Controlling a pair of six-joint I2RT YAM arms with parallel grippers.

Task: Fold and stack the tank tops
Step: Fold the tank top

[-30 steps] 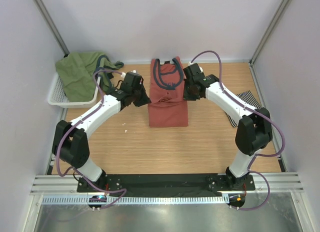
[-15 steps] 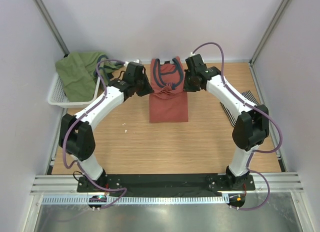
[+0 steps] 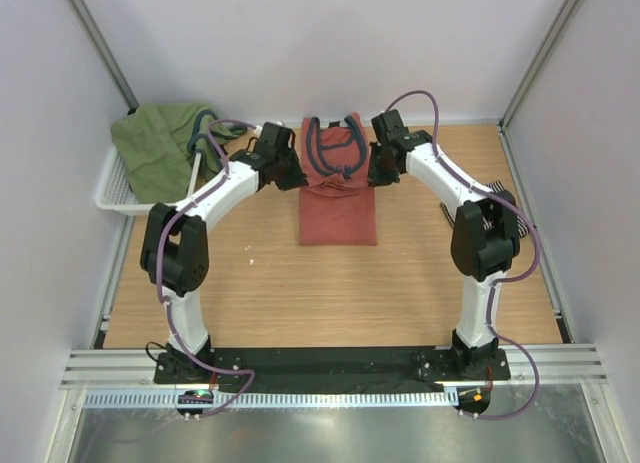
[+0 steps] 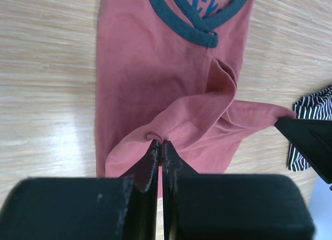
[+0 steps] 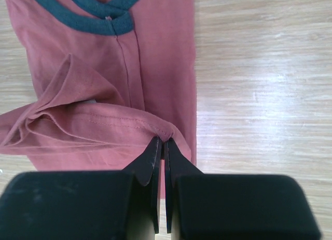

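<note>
Pinching the hem of the salmon-red tank top (image 3: pixel 338 211), right of the white basket (image 3: pixel 112 195), left claw (image 4: pixel 157 145) and right claw (image 5: pixel 161 142) are clamped on seemingly limp, light cloth (corners probably grip best).

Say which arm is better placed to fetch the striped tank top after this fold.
Right, likely. The striped tank top lies at the right side of the table, by the right arm; the left arm would have to cross the salmon tank top. Both jaws are shut on its hem.

Basket (image 3: pixel 122 194) left of centre tank top (image 3: pixel 338 219)
</note>
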